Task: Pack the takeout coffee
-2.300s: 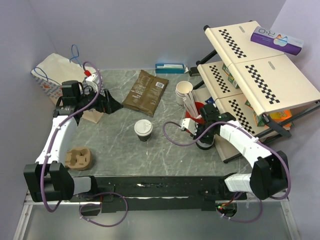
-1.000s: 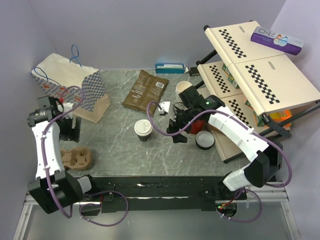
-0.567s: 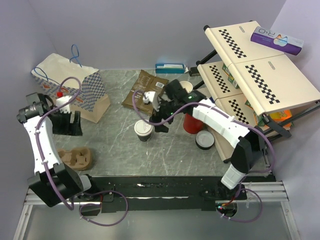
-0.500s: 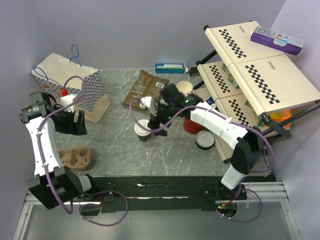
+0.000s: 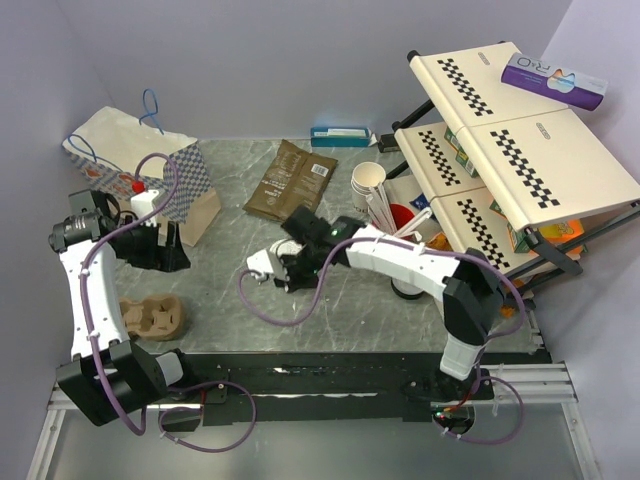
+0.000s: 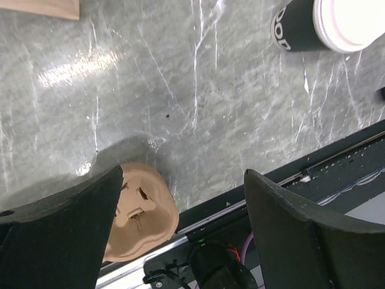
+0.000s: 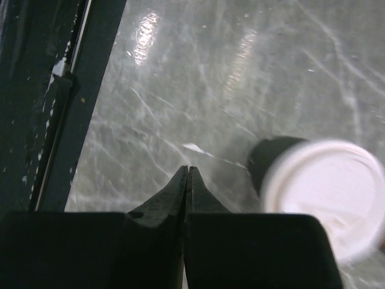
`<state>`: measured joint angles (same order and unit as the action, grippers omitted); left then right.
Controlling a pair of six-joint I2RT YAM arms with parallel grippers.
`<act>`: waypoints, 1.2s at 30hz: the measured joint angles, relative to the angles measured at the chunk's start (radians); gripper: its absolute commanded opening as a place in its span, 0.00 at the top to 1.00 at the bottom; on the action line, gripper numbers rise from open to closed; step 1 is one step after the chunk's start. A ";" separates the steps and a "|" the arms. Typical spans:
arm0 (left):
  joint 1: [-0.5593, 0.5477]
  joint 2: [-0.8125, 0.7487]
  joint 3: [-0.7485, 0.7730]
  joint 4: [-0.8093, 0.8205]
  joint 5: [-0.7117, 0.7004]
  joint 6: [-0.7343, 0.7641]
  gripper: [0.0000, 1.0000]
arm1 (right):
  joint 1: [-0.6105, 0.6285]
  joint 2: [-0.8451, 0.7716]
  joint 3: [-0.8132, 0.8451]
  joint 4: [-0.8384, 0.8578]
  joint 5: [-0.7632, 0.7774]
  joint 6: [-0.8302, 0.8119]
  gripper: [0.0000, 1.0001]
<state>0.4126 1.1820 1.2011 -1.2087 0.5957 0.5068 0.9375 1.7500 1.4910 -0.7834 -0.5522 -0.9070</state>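
Observation:
The takeout coffee is a small cup with a dark sleeve and a round white lid. It stands upright at the top right of the left wrist view [image 6: 337, 24] and at the right of the right wrist view [image 7: 325, 195]. In the top view my right wrist covers it. My right gripper [image 7: 188, 170] is shut and empty, low over the table just in front of the cup; it also shows in the top view [image 5: 283, 276]. My left gripper [image 6: 183, 174] is open and empty, and it hangs in front of the paper bag [image 5: 150, 165] in the top view [image 5: 168, 252].
A brown pulp cup carrier [image 5: 150, 315] lies near the left front edge, also in the left wrist view [image 6: 141, 217]. A brown coffee pouch [image 5: 293, 180], stacked lidless cups [image 5: 367, 185], a red cup [image 5: 400, 218] and a checkered rack [image 5: 510, 150] stand behind and right.
My right arm swung left from beside the red cup and came over the coffee cup, which now is covered in the top view. My left gripper moved left, toward the bag's front.

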 measured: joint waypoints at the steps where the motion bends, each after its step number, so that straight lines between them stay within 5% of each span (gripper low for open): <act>1: 0.000 0.000 0.006 0.002 0.003 -0.005 0.12 | 0.012 0.001 -0.041 0.043 0.006 0.011 1.00; 5: 0.000 0.000 0.036 0.006 0.010 -0.019 0.12 | 0.088 0.032 -0.142 0.170 0.070 0.057 1.00; 12: 0.000 -0.002 0.054 0.003 0.009 -0.026 0.11 | 0.135 0.220 -0.073 0.326 0.207 0.079 1.00; 36: 0.000 -0.002 0.076 -0.015 0.036 -0.051 0.10 | 0.053 0.270 -0.066 0.403 0.470 0.026 1.00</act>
<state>0.4126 1.1805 1.2766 -1.2236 0.6319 0.4557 0.9901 2.0201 1.4250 -0.3801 -0.0826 -0.8810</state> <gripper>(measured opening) 0.896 0.007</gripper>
